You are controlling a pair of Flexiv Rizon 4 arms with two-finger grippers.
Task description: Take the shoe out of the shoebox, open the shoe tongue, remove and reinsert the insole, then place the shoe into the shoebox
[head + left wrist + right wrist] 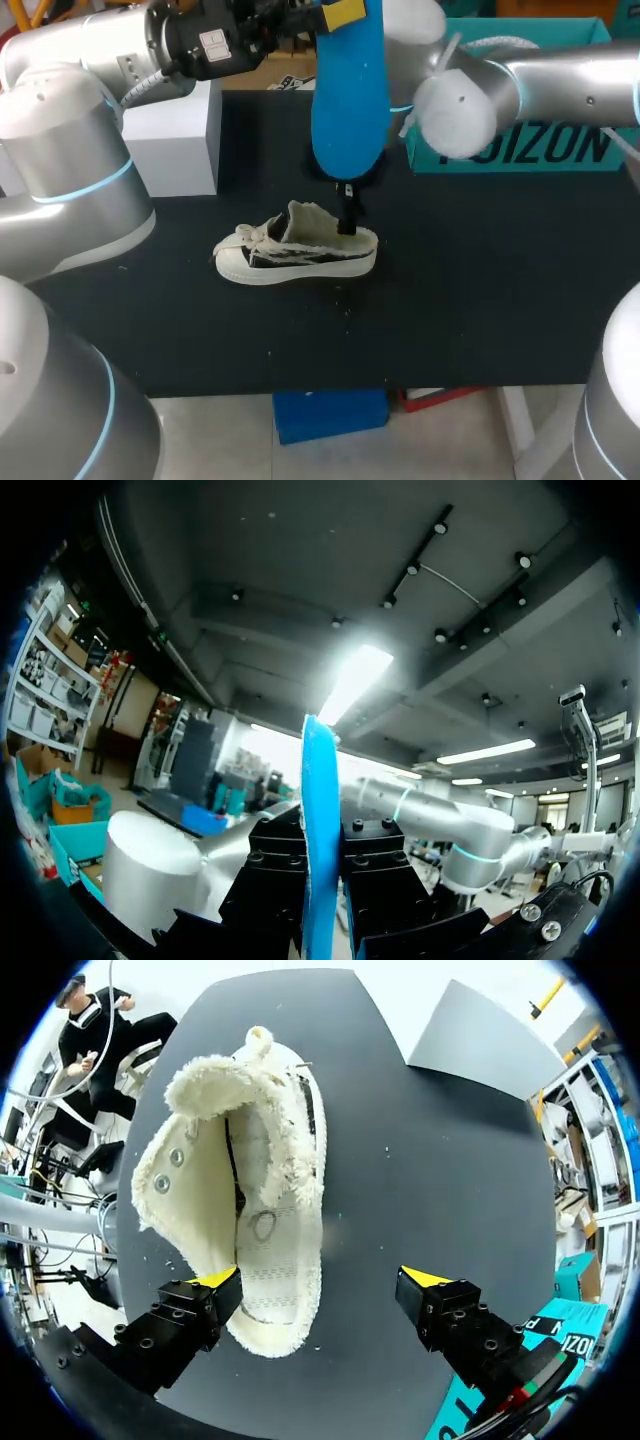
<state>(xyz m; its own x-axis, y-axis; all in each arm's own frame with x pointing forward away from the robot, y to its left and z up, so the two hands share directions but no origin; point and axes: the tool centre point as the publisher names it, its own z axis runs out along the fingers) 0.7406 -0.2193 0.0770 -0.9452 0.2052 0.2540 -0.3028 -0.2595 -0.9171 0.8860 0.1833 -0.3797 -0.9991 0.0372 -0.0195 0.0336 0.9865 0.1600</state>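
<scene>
A white low sneaker (295,250) with black side marks lies on the black table, toe to the left, its fleecy opening spread wide (240,1190). My right gripper (347,220) hangs open just over the heel; in the right wrist view (320,1278) one finger is above the heel's edge and the other over bare table. My left gripper (340,14) is raised high at the back, shut on the blue insole (350,90), which hangs down above the shoe. The left wrist view shows the insole (320,830) edge-on, pinched between the two black fingers.
The teal shoebox (520,145) stands at the back right, partly behind my right arm, and shows beside that gripper (560,1330). A white box (170,135) stands at the back left. Bare black table (480,300) lies in front of and to the right of the shoe.
</scene>
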